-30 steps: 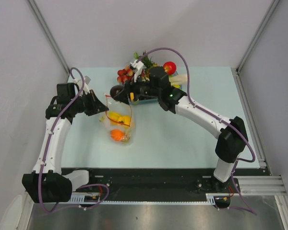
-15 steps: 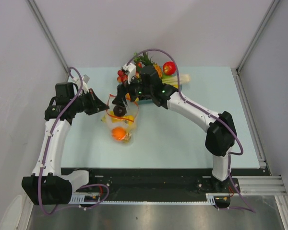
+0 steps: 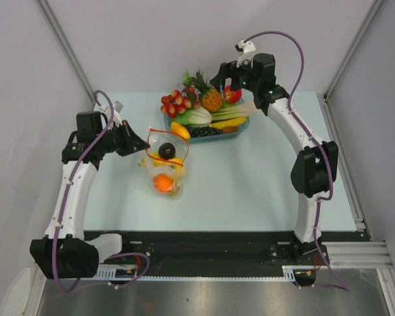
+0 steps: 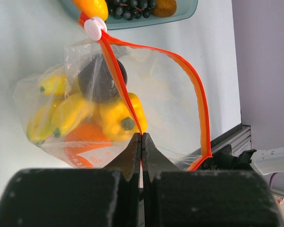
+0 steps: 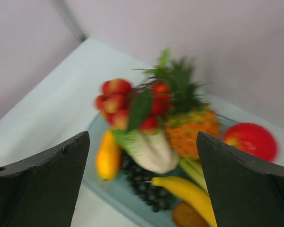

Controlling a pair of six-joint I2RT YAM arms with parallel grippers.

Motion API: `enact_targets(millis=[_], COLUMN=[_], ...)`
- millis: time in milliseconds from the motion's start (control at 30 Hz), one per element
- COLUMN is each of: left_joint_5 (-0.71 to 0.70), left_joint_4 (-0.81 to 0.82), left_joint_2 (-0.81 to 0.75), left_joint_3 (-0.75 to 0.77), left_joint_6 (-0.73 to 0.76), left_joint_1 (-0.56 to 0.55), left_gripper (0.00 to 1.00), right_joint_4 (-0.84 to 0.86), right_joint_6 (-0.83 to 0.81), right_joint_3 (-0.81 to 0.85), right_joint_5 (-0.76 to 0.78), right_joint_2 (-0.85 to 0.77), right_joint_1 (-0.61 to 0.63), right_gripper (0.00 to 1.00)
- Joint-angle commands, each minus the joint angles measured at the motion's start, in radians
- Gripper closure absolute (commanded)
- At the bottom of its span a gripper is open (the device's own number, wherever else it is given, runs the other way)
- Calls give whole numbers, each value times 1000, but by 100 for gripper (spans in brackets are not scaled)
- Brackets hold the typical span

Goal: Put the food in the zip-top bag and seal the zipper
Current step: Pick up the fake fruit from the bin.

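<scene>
Biggest worry for me is the left gripper point(image 4: 141, 142). Its fingers are pressed together on one thin run of the zipper point(image 4: 199, 94), and that single pinch is all that props up the zip-top bag point(image 3: 164, 164). The plastic is floppy, so if the strip slides out of the pinch, the mouth folds flat and nothing more goes in.

Second thing: the bag looks pretty full. The banana bunch point(image 4: 61, 111), the orange point(image 3: 161, 184) and a dark round piece point(image 4: 102, 78) are all inside, with the dark one sitting right up at the mouth. Push the apple point(image 5: 251, 139) in on top and I reckon the two sides of the zipper won't meet (or something pops back out).

The apple lies in the tray point(image 3: 243, 123) at the back of the table, tucked beside the pineapple point(image 5: 191, 125), so a wide grab could catch the leaves or nudge it away.

Pose-wise, the left arm reaches forward with its elbow bent and holds the bag's mouth up, just in front of the tray's near left corner. The right arm is stretched far back and raised. The right gripper point(image 3: 218, 80) hangs above the tray's right end with its jaws spread wide and nothing between them.
</scene>
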Motion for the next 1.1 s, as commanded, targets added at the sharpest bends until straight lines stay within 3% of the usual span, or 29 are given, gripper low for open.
enact_targets(millis=[0,333,1067], left_joint_5=[12,-1,-24], left_joint_4=[33,33,19], left_joint_2=[2,12,53], left_joint_3=[50,46,61], left_joint_6=[4,4,10], left_joint_1=[-5,-3,-3], left_gripper=[100,100,100], right_joint_4=[-15,-3,23], right_joint_6=[-61,-72,-17], right_joint_3=[119,337,374], right_joint_5=[140,81,1], right_joint_2=[135,369,544], right_joint_1=[-53,-155,-177], right_gripper=[0,0,0])
